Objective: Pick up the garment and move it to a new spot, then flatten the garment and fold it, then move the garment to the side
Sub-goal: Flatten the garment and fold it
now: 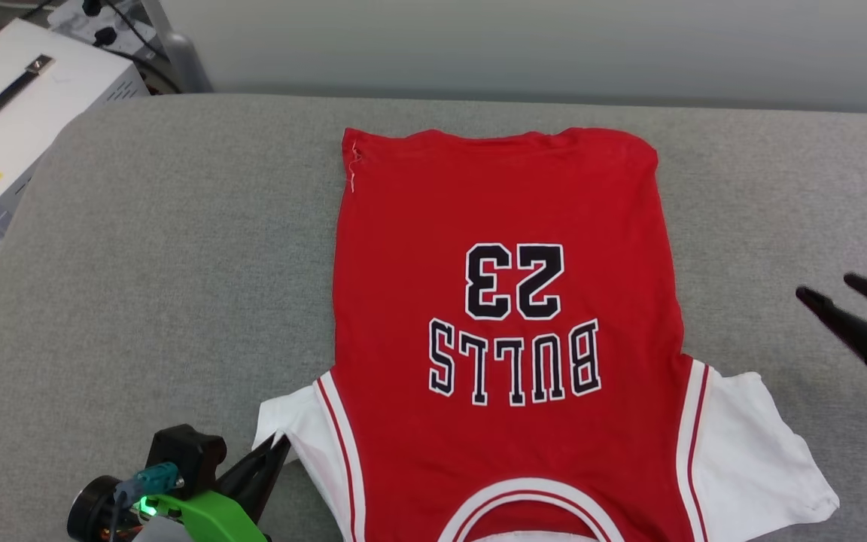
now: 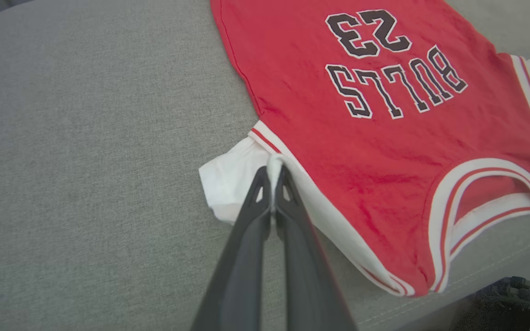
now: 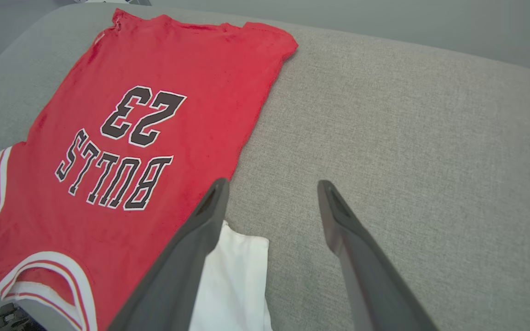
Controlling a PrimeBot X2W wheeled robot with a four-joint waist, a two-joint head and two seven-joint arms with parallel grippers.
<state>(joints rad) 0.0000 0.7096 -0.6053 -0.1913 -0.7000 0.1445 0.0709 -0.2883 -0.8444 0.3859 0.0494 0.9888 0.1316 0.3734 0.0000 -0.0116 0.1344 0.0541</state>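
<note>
**One sleeve left to smooth before the red shirt can be folded**

A broad grey cushion [image 1: 140,263] carries the shirt [image 1: 505,226], which lies face up in the middle of it. The collar is toward the robot, the hem is at the far side, and the lettering reads upside down in the head view. The red body looks nearly flat, with only shallow creases near the collar. The right sleeve [image 1: 757,444] is spread out wide and smooth. The left sleeve [image 2: 228,179] is short and bunched, tucked in close to the striped seam. A white box [image 1: 19,98] with a carry handle stands off the cushion's far left corner.

The left claw [image 2: 272,177] is closed tight on a pinch of that white left sleeve, out away from the seam. The right claw [image 3: 273,184] is spread wide and holds nothing, hanging over bare cushion well out from the shirt's right edge.

The work in hand appears to be the flattening, and the bunched sleeve is what remains of it. To do it well, the left claw should draw the cloth low and straight outward, away from the red body. The pull should be just enough to open the fold without dragging the whole shirt sideways. A hard tug would likely pull the body out of line. The free right claw could come down on the far sleeve or shoulder to anchor it. The pinch should open only once the sleeve lies as flat as its twin.
</note>
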